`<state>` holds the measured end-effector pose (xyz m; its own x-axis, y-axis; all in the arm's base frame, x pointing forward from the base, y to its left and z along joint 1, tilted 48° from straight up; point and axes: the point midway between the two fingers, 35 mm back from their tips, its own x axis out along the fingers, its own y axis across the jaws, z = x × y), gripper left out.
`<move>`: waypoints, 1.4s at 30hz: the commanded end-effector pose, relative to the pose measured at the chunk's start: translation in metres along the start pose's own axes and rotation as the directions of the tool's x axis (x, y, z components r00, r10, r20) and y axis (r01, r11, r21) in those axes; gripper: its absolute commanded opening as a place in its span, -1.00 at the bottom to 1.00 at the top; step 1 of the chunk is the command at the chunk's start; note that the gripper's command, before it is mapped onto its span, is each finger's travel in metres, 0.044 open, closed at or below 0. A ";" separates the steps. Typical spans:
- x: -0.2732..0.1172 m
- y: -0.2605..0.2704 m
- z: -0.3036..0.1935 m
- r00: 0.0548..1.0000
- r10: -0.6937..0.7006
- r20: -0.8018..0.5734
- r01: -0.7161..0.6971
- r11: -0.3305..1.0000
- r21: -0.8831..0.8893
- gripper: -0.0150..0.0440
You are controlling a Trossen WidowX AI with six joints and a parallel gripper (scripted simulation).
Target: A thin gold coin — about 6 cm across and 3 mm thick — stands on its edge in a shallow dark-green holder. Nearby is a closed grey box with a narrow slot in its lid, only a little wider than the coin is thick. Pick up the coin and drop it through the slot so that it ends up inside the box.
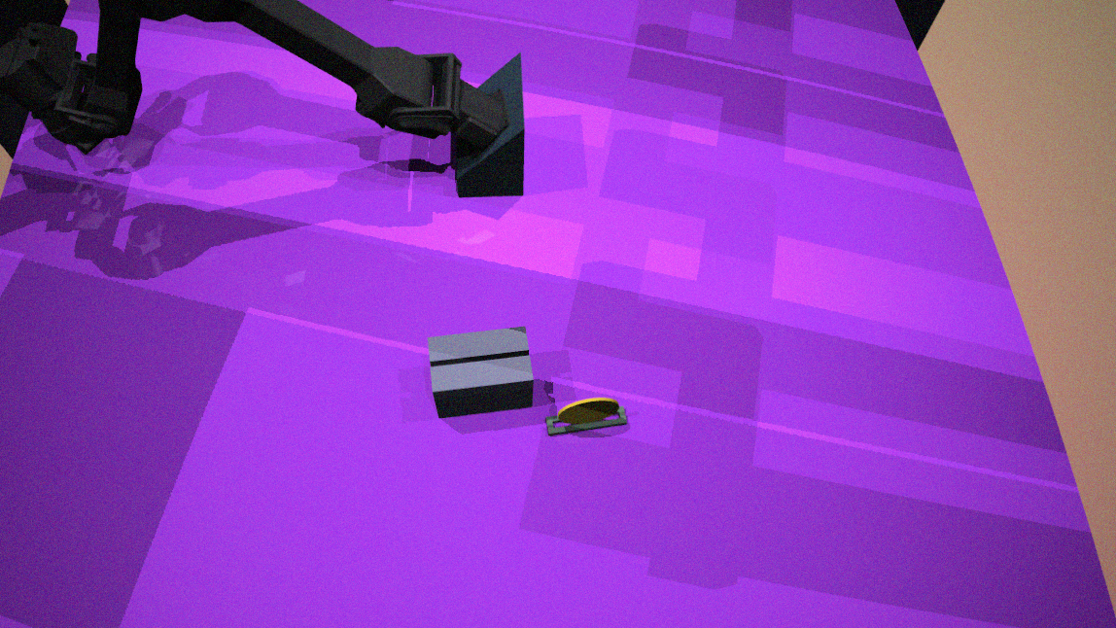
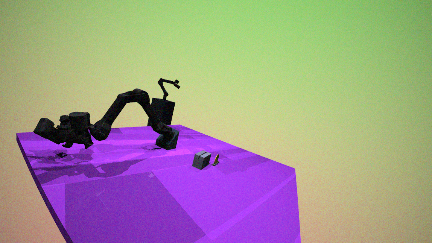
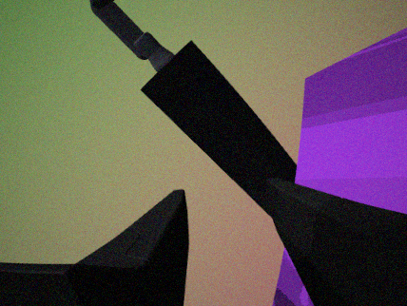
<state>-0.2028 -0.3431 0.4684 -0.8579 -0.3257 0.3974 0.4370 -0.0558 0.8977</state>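
The tool [image 1: 74, 128], part-closed on nothing, sits at upper left of the top view; the coin [image 1: 586, 411] stands far toward lower centre, edge-on beside the box [image 1: 479, 370].

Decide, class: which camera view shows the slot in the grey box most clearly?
The top view: the slot runs as a dark line across the grey box lid. The exterior view shows it small and distant. The wrist view misses the box entirely.

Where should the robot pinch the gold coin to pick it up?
Pinch the coin on its top half, coming straight down from above. It stands on edge in the green holder, so only the upper part sticks out, and its two flat faces suit the fingers. The end effector is far away.
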 end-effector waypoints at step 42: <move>-0.447 0.101 -0.214 0.142 0.103 -0.985 -0.262 0.963 0.063 0.05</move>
<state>0.2498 -0.4170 0.3624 0.1172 -0.9927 0.0301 0.6137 0.0962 0.7837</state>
